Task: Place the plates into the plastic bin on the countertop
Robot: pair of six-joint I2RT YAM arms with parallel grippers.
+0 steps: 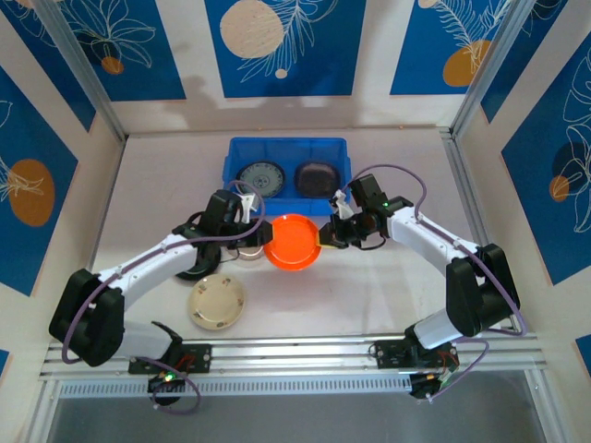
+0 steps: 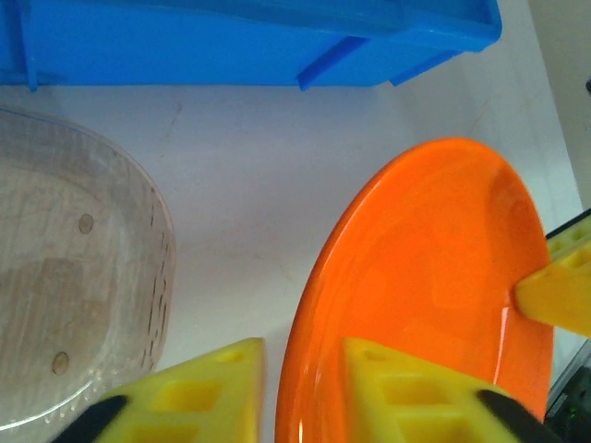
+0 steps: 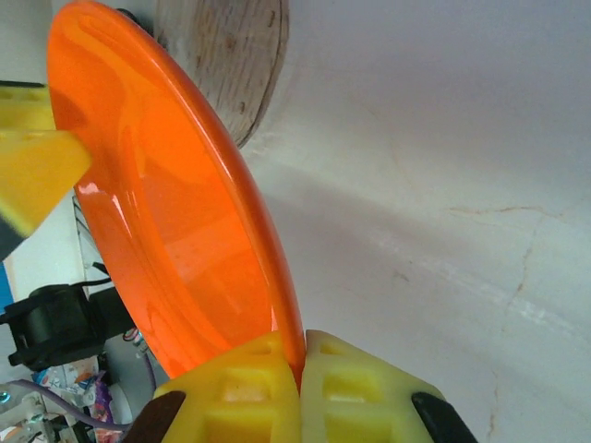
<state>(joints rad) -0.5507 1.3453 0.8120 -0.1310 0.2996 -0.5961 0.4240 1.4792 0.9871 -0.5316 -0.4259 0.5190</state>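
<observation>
The white matte worktop carries the bright blue rectangular plastic bin at its far side, with a teal-patterned plate and a black plate lying inside. Just in front of the bin, the round bright orange plate hangs tilted between both arms, probably for a handover. The right end effector is clamped on its rim. The left end effector straddles the opposite rim, but does not grip it yet.

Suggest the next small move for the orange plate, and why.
Probably close the left fingers on the round orange plate: they straddle its rim with a gap, the right fingers pinch the opposite rim, and it hangs short of the rectangular blue plastic bin.
</observation>
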